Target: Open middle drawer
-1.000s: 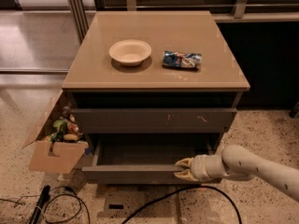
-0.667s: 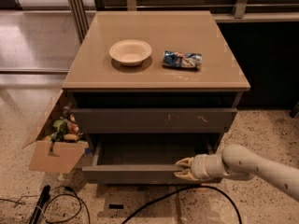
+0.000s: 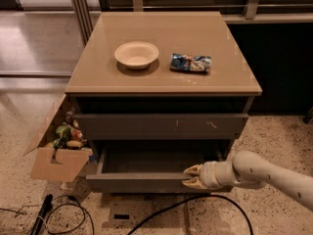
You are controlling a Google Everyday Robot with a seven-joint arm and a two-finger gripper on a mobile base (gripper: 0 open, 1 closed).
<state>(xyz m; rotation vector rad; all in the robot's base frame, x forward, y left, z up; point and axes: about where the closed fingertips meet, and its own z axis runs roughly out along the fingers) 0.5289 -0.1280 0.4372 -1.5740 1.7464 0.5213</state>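
The middle drawer [image 3: 146, 181] is pulled out from the cabinet, so its flat grey inner tray [image 3: 151, 159] shows behind the plain front panel. My gripper [image 3: 193, 176] reaches in from the right at the right part of that panel's top edge. One finger lies over the edge inside the tray and the other [image 3: 191, 183] against the panel's outer face, without gripping it. The arm [image 3: 264, 173] extends off to the lower right.
Above the open drawer is a larger front with scratch marks [image 3: 161, 126]. The cabinet top [image 3: 166, 82] carries a cream bowl [image 3: 136, 54] and a blue and silver can. A cardboard box of items [image 3: 56, 148] stands at the left. Cables [image 3: 58, 219] lie on the floor.
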